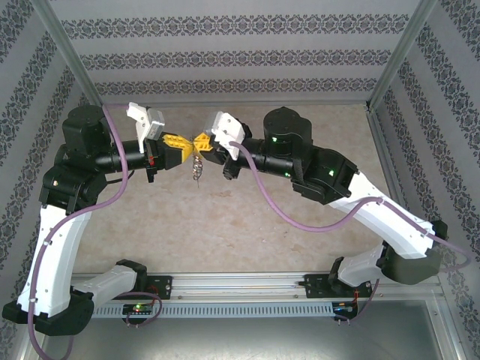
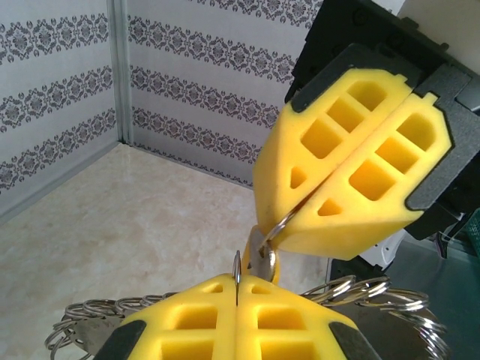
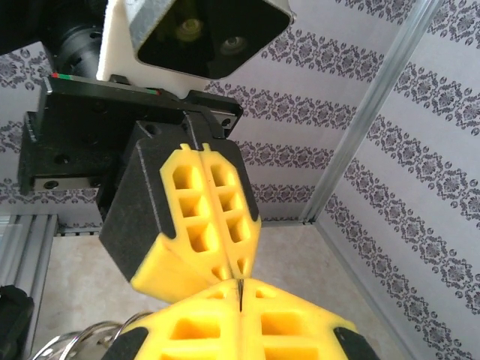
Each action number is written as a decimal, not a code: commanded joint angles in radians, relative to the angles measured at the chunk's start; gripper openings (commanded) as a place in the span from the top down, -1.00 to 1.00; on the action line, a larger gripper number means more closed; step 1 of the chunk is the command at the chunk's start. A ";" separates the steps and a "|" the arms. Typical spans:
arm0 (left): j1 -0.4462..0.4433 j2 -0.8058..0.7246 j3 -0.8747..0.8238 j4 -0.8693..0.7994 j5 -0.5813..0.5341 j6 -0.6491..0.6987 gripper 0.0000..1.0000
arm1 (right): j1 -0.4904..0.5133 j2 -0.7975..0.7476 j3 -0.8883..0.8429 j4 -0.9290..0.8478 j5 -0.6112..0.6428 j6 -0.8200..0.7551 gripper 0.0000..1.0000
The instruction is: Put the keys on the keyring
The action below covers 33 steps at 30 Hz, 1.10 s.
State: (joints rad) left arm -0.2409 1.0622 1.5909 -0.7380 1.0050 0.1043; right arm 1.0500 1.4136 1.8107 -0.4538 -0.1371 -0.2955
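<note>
Both hands meet tip to tip in mid-air over the far middle of the desk [image 1: 247, 217], so the threading looks to be in hand but not finished. The left hand [image 1: 184, 151] has its yellow fingers pressed together on a thin sliver of metal that stands up from between them, most likely one of the keys seen edge-on. The right hand [image 1: 202, 142] is also pressed together. In the left wrist view it pinches a curved piece of silvery wire at its very tips, which I take to be the keyring [image 2: 279, 223]. Just below that wire sits a small flat metal piece with a hole, touching or nearly touching the wire (whether the wire already passes through the hole is too small to tell). In the top view the keys [image 1: 196, 172] dangle as a short string between and below the two hands, clear of the desk. Silvery wire loops [image 2: 379, 294] fan out on both sides of the left hand's fingers, and I cannot tell what they belong to. Judging from this, pick-up and alignment are done. What remains is working the key fully onto the ring and letting go.
</note>
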 commanded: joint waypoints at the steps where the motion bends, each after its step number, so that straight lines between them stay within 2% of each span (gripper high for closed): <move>1: 0.006 -0.014 0.009 -0.005 -0.002 0.033 1.00 | 0.014 0.017 0.042 -0.029 0.040 -0.026 1.00; 33: 0.007 0.008 0.037 -0.032 0.023 0.085 1.00 | 0.028 0.059 0.084 -0.079 0.161 -0.077 1.00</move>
State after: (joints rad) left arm -0.2405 1.0813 1.5959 -0.7563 0.9920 0.1558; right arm 1.0718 1.4563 1.8648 -0.5331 -0.0334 -0.3519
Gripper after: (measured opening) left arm 0.043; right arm 0.064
